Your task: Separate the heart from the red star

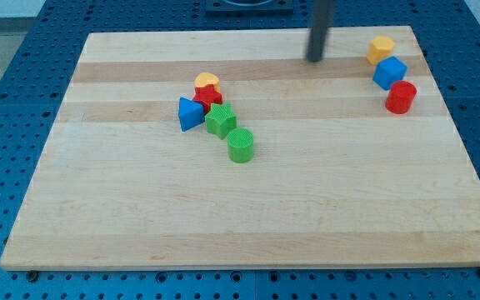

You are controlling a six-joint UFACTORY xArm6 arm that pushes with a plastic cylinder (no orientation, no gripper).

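Nearest, left of the board's (248,225) middle, a green cylinder (240,144) touches a green star (220,121). Beside that sit a blue triangle (190,113) and the red star (207,97), the yellow heart (207,81) pressed against its far side. By the far right corner cluster a red cylinder (401,97), blue cube (389,72) and yellow hexagon (381,48). My tip (315,59), a bare rod grasping nothing, rests near the far edge, well apart from the heart.

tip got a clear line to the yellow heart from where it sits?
Probably yes. My tip sits near the view's top, right of the yellow heart, with bare board between them. The red star touches the heart's lower side, away from that approach.
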